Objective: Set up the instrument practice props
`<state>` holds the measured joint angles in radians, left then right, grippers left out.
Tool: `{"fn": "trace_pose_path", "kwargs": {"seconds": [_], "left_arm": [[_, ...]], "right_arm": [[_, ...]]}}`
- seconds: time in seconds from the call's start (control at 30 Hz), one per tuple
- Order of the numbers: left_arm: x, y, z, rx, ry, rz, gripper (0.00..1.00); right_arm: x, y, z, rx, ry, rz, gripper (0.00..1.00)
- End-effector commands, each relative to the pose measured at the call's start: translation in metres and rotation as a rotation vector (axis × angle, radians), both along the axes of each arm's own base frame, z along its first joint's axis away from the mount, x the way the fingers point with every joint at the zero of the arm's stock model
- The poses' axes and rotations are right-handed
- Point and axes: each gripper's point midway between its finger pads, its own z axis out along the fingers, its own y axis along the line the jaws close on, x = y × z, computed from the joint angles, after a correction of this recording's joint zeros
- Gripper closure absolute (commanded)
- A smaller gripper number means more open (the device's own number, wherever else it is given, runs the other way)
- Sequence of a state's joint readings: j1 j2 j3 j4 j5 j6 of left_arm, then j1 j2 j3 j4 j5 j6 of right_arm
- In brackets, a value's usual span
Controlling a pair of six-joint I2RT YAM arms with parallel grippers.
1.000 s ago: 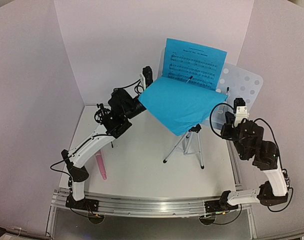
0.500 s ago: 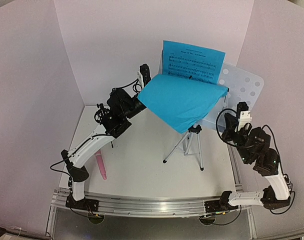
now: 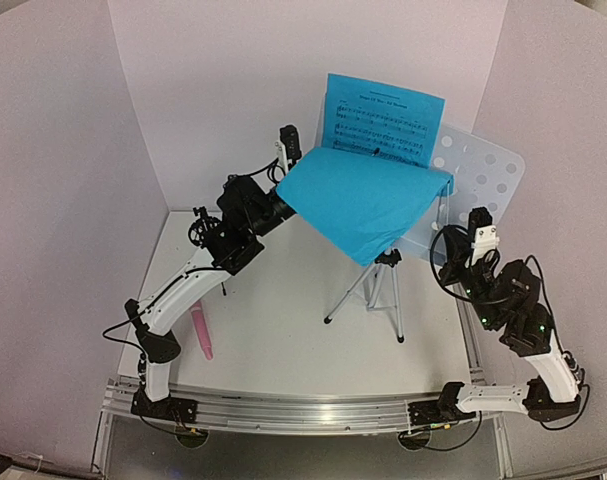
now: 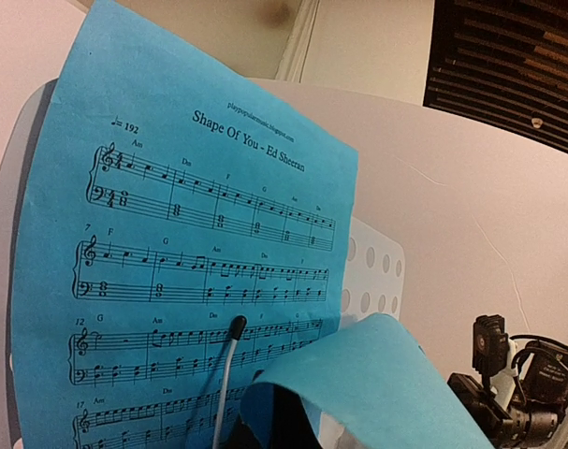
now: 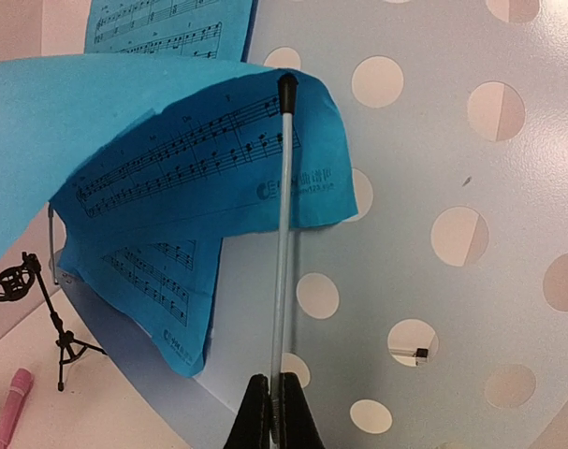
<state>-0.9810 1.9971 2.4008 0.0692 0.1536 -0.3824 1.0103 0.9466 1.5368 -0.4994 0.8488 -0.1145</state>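
Left pincer (image 4: pixel 269 428) clamps 1 blue page (image 3: pixel 363 205) drooping off the music stand (image 3: pixel 486 172); right pincer (image 5: pixel 272 413) pinches the stand's wire retainer (image 5: pixel 282 234). Pink microphone (image 3: pixel 201 332) lies well left of the stand.

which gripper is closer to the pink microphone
Left. The left gripper holds the loose blue page, up beyond the pink microphone; the right gripper is past the music stand, far right.

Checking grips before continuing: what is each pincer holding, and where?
The left pincer holds the loose blue page by its edge. The right pincer seems to pinch the stand's wire arm near its lower end.
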Motion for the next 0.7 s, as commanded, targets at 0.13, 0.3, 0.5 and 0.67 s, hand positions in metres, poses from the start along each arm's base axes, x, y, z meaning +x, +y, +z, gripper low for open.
{"fn": "trace_pose_path", "kwargs": {"seconds": [0.13,0.3,0.5,0.67], "left_arm": [[-0.001,0.007,0.017,-0.056,-0.014,0.002,1.00],[-0.005,-0.003,0.013,-0.073,0.009,-0.044,1.00],[-0.013,-0.011,0.014,-0.095,0.010,-0.077,1.00],[-0.017,-0.022,0.003,-0.043,0.014,-0.095,1.00]], "right_arm": [[-0.010,-0.002,0.032,0.111,-0.095,0.054,1.00],[-0.005,0.001,0.026,0.096,-0.080,0.038,1.00],[-0.003,0.004,0.024,0.090,-0.071,0.037,1.00],[-0.002,0.006,0.022,0.080,-0.065,0.039,1.00]]}}
